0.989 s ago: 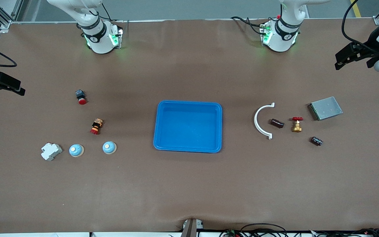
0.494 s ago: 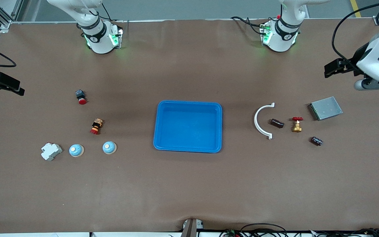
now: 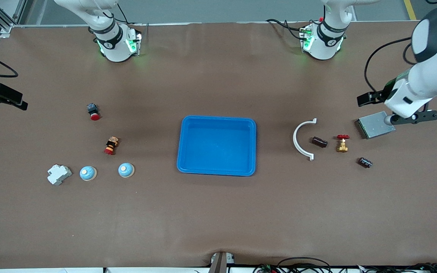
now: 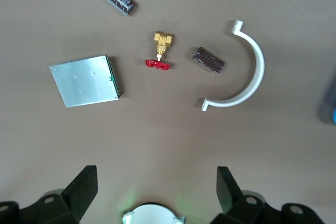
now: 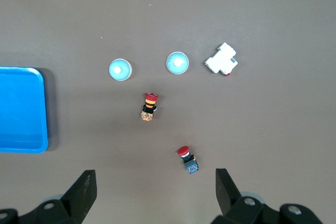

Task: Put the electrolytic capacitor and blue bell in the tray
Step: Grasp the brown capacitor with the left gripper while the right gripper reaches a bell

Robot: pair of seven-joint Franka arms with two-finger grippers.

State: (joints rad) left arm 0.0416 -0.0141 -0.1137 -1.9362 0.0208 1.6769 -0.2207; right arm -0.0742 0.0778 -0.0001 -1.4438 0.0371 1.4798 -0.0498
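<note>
The bright-blue tray [image 3: 217, 145] lies empty mid-table; its end shows in the right wrist view [image 5: 21, 109]. Two blue bells [image 3: 126, 170] [image 3: 88, 173] sit toward the right arm's end and show in the right wrist view [image 5: 120, 70] [image 5: 177, 63]. A dark brown capacitor [image 3: 319, 142] [image 4: 208, 60] and a striped black one [image 3: 365, 162] [image 4: 121, 0] lie toward the left arm's end. My left gripper [image 3: 365, 99] [image 4: 156, 187] is open and empty, high up by the grey metal box. My right gripper [image 3: 19, 104] [image 5: 155, 187] is open and empty, waiting high over its end.
A white curved clip [image 3: 302, 139], a brass valve with a red handle [image 3: 342, 143] and a grey metal box [image 3: 374, 125] lie around the capacitors. Two red push buttons [image 3: 93, 112] [image 3: 110, 146] and a white breaker [image 3: 58, 174] lie near the bells.
My left arm has swung in from the table's end toward the grey metal box, gripper still open. The right arm and all objects have stayed put.
</note>
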